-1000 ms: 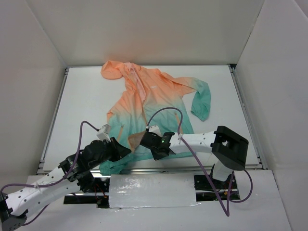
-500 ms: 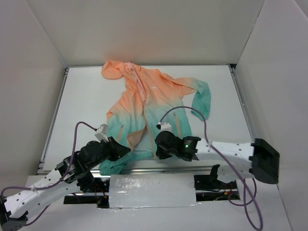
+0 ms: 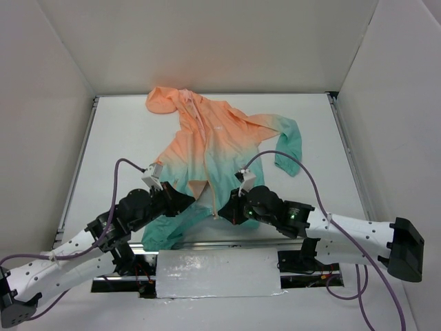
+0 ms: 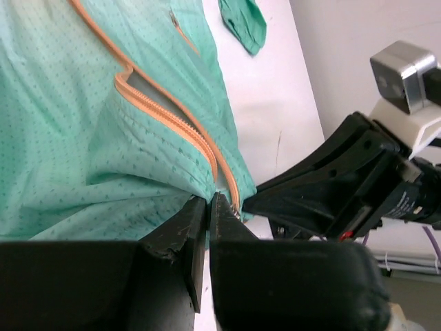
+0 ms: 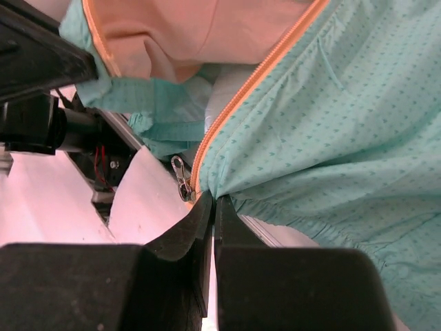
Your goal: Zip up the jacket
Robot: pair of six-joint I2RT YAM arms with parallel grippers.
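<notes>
Since a moment ago the right arm is swinging higher and stretching out flatter, and the left gripper (image 3: 187, 202) is sitting a bit farther up the table (image 3: 124, 138). The jacket (image 3: 213, 148) is lying on the table with its hood at the far end and its green bottom edge near the arms. The left gripper is pinching shut on that green bottom edge, just beside one side of the orange zipper (image 4: 172, 114). The right gripper (image 3: 227, 209) is squeezing shut on the bottom edge too, at the foot of the other zipper side. The little metal zipper pull (image 5: 182, 178) is hanging just beside it. I think the job is only starting. The two zipper sides are lying apart and the front is gaping open. The bottom ends are waiting to be joined, and then the pull needs sliding up to the neck.
</notes>
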